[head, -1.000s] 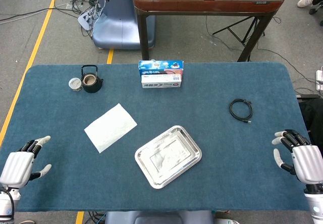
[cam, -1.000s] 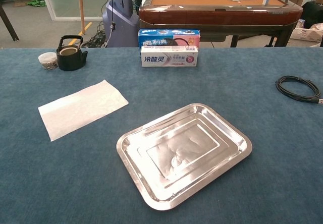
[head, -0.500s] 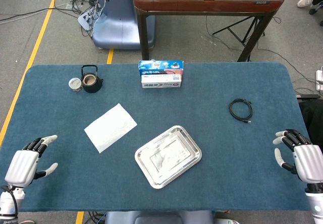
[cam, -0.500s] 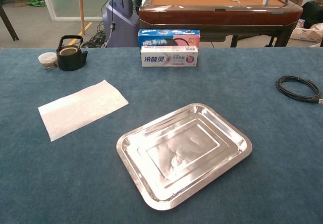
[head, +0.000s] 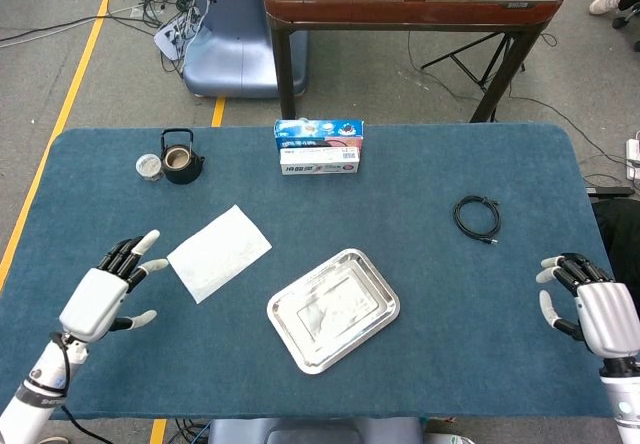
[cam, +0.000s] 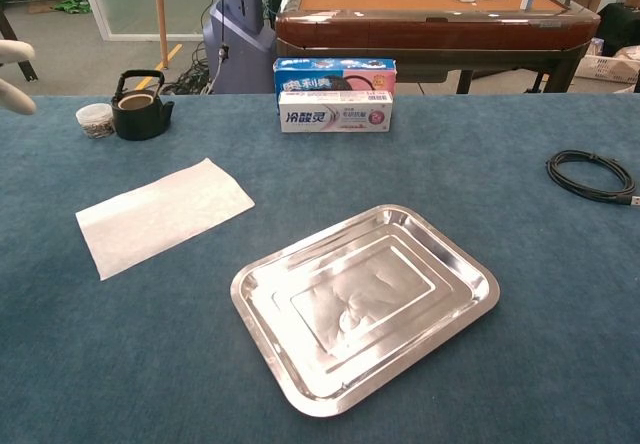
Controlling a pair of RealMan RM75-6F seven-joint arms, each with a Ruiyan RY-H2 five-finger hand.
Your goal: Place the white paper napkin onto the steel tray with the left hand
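Now the napkin (head: pixel 219 253) lies flat on the worktop (head: pixel 430 294), just beside the tray (head: pixel 333 310). The left hand (head: pixel 105 291) is near the napkin, fingers spread, holding nothing. The right hand (head: pixel 588 309) is far off, half-closed and holding nothing.

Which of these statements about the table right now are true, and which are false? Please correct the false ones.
1. The napkin lies flat on the table cloth. True.
2. The steel tray already holds the napkin. False: the tray is bare.
3. The left hand grips the napkin. False: it holds nothing, fingers spread, beside the napkin.
4. The black cable lies coiled on the right hand's side. True.
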